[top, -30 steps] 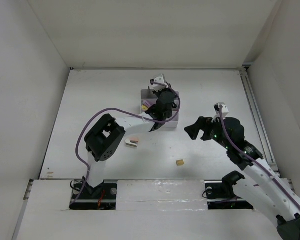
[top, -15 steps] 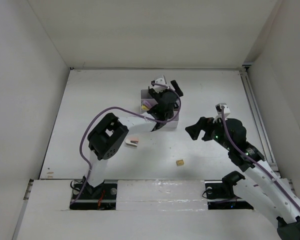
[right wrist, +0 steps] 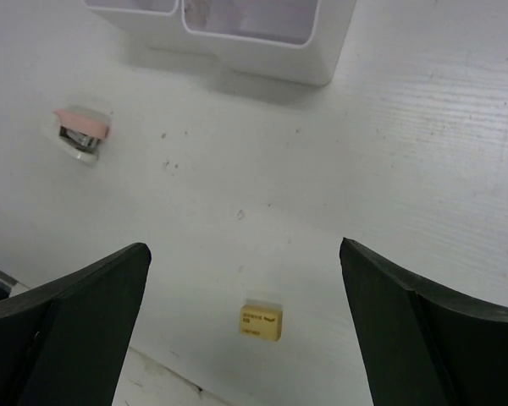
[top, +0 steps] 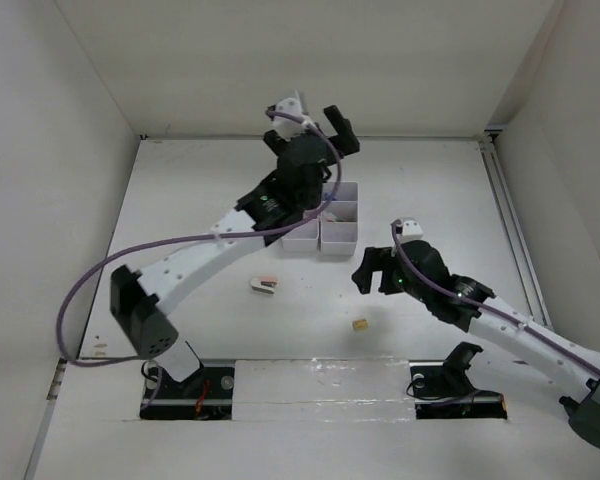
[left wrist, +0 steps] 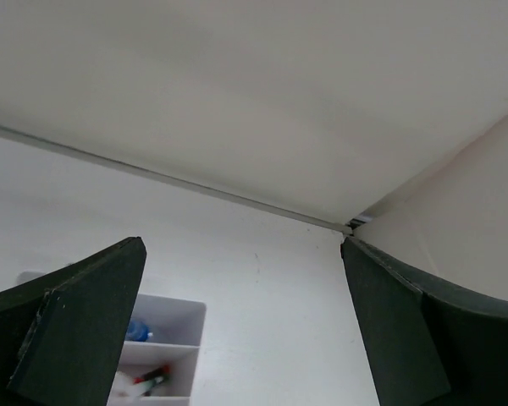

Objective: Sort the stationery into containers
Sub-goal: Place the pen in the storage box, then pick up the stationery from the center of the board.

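Observation:
The white containers (top: 337, 238) stand at mid-table, partly covered by my left arm. My left gripper (top: 311, 133) hangs open and empty above the table's back edge, beyond them. In its wrist view my left gripper (left wrist: 242, 244) frames bare table, with the containers (left wrist: 173, 338) at lower left holding a blue-capped glue bottle (left wrist: 137, 330) and red pens (left wrist: 152, 378). A tan eraser (top: 360, 325) and a white-pink stapler (top: 265, 286) lie loose on the table. My right gripper (top: 373, 274) is open well above the table, short of the eraser (right wrist: 262, 322), which its wrist view shows between its spread fingers; the right gripper (right wrist: 241, 249) holds nothing.
In the right wrist view the stapler (right wrist: 80, 133) lies at the upper left and the containers' front wall (right wrist: 262, 51) runs along the top. White walls enclose the table on three sides. A metal rail (top: 510, 230) runs down the right edge.
My left gripper opened, rose out of the containers and swung up towards the back wall. My right gripper moved left and lower, towards the eraser.

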### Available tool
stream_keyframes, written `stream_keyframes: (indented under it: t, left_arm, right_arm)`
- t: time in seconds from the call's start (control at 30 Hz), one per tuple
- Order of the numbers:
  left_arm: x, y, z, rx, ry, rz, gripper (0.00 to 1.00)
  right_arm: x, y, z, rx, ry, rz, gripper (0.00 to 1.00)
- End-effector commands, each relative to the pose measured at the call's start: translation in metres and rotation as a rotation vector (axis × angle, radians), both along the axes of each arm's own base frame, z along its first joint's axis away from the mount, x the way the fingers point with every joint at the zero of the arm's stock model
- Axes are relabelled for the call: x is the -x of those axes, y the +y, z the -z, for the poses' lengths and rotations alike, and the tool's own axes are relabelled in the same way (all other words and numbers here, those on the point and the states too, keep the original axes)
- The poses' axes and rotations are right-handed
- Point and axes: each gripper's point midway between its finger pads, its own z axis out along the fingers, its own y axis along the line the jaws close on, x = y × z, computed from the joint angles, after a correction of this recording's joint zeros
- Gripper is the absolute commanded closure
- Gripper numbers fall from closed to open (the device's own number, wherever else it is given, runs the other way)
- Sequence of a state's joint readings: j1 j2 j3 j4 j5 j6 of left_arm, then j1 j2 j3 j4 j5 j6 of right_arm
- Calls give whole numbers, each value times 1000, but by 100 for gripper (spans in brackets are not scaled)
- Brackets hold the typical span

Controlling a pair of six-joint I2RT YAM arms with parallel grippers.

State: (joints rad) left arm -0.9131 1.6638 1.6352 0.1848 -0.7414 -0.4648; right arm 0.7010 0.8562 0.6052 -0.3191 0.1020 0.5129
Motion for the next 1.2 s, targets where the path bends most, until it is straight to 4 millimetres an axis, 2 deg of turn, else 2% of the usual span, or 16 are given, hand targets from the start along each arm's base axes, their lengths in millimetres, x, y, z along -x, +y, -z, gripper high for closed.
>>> stream_keyframes:
  t: [0.0, 0.03, 0.07, 0.1, 0.13, 0.17, 0.2, 0.3, 0.33, 0.37, 0.53, 0.6, 0.67, 0.87, 1.07, 1.17]
  left_arm:
    - [19, 57, 21, -22, 146, -26, 0]
    - [24, 66, 28, -14, 175, -21, 0]
    - [32, 88, 37, -12, 201, -37, 0]
    - [40, 96, 48, -39, 227, -40, 0]
    - [47, 103, 55, -44, 242, -43, 0]
    - [56, 116, 51, -23, 235, -65, 0]
    - [64, 125, 74, -67, 288, -73, 0]
    - [83, 149, 81, -67, 314, -112, 0]
    - [88, 159, 96, -94, 350, -128, 0]
    - [93, 164, 99, -102, 358, -129, 0]
    - [123, 177, 112, -130, 409, -54, 0]
    - [132, 184, 117, -156, 438, -48, 0]
    - [141, 188, 123, -178, 470, -33, 0]
    - [161, 191, 114, -223, 444, 87, 0]
    - [173, 200, 123, -244, 425, 116, 0]
    - [175, 205, 133, -260, 426, 106, 0]
  right_arm:
    - [-13, -3, -20, 50, -51, 177, 0]
    - [-8, -2, -13, 59, -19, 217, 0]
    - [0, 5, -13, 92, -46, 227, 0]
    - [4, 11, -15, 99, -52, 234, 0]
    - [8, 18, -6, 95, -20, 280, 0]
    - [16, 14, 2, 142, -4, 303, 0]
    - [22, 18, 3, 159, -21, 322, 0]
    - [29, 13, 16, 210, 12, 415, 0]
    - [36, 21, 16, 208, 13, 388, 0]
    - [36, 21, 16, 201, 15, 393, 0]
    - [46, 25, 34, 214, 75, 349, 0]
    - [52, 25, 43, 215, 96, 313, 4]
    - [58, 35, 50, 182, 126, 256, 9]
    - [68, 40, 75, 216, 196, 201, 11]
    - [77, 36, 108, 307, 256, 194, 14]
    - [78, 40, 113, 317, 270, 187, 14]
